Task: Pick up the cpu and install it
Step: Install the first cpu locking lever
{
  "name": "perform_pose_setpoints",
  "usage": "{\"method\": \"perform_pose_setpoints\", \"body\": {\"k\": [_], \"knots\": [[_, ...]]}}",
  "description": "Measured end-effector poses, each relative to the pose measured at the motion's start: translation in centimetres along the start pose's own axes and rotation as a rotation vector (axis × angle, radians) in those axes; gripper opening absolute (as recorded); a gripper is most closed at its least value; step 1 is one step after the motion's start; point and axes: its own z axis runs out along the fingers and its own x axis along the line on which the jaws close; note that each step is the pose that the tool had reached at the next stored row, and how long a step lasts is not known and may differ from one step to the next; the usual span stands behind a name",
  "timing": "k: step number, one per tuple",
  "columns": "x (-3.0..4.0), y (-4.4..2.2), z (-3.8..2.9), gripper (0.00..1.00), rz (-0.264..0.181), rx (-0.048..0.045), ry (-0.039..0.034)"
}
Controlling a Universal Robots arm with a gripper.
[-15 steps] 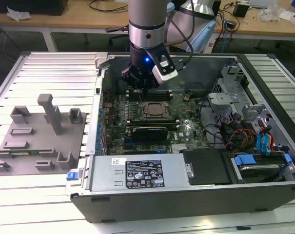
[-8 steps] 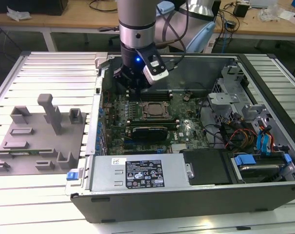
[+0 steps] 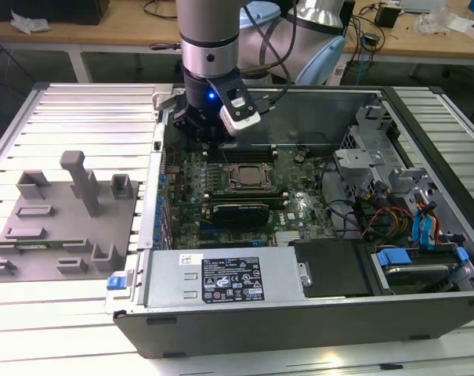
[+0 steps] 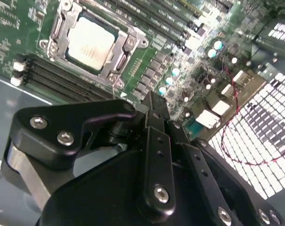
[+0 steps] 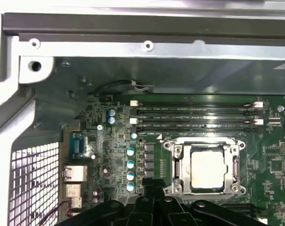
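Note:
The cpu [image 4: 91, 43], a pale silver square chip, lies flat inside the metal-framed socket [image 4: 55, 26] on the green motherboard; I also see the cpu [image 5: 208, 168] in the first wrist view and the cpu [image 3: 244, 174] in the exterior view. My gripper [image 4: 154, 101] hangs above the board, apart from the chip and toward the case's rear corner on the exterior view's left. Its black fingers [image 5: 151, 186] are pressed together with nothing between them. In the exterior view the gripper [image 3: 209, 139] sits low inside the open computer case.
A grey fixture plate [image 3: 56, 223] with upright blocks lies on the exterior view's left. Inside the case are a power supply [image 3: 221, 278], memory slots [image 5: 194, 115], a drive cage with blue tabs [image 3: 393, 254] and cables [image 3: 378, 219]. The case walls [image 5: 133, 47] stand close around.

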Motion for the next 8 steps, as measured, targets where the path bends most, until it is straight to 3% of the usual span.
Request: {"method": "perform_pose_setpoints", "body": {"k": [4, 5, 8], "knots": [[0.03, -0.02, 0.0, 0.11, 0.001, -0.038, -0.0001], [0.03, -0.02, 0.0, 0.11, 0.001, -0.0427, -0.0001], [0.03, -0.01, 0.0, 0.11, 0.002, -0.0433, -0.0002]]}}
